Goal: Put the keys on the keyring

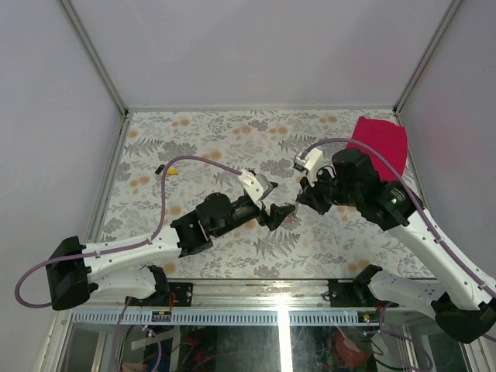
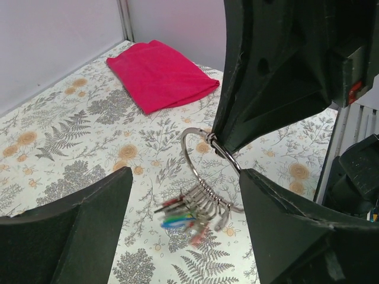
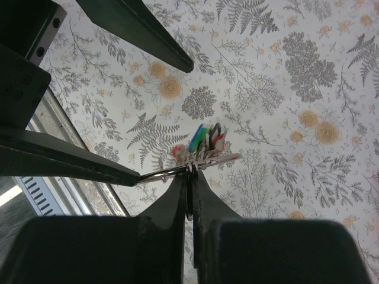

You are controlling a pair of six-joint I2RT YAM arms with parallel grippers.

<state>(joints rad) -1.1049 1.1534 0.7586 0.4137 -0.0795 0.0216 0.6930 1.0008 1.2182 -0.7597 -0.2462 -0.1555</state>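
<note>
Currently: floral table (image 1: 201,139), red cloth (image 1: 380,143) at 2 o'clock. Left gripper (image 1: 277,214) spread wide, straddling the keyring (image 2: 184,152) above table centre. Right gripper (image 3: 190,177) pinches the keyring's wire. Keys (image 2: 195,210) hang bunched at its 6 o'clock.

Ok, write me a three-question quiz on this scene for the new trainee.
1. True or false: the left gripper is shut on the keyring.
2. Where are the keys?
A) spread out on the red cloth
B) threaded on the keyring
C) pinched in the left gripper
3. In a word or two: which gripper holds the keyring, and by what part?

Key
1. False. The left gripper is open, one finger on each side of the ring.
2. B.
3. The right gripper, shut on the ring's wire, with the keys hanging on the wire beyond it.
</note>
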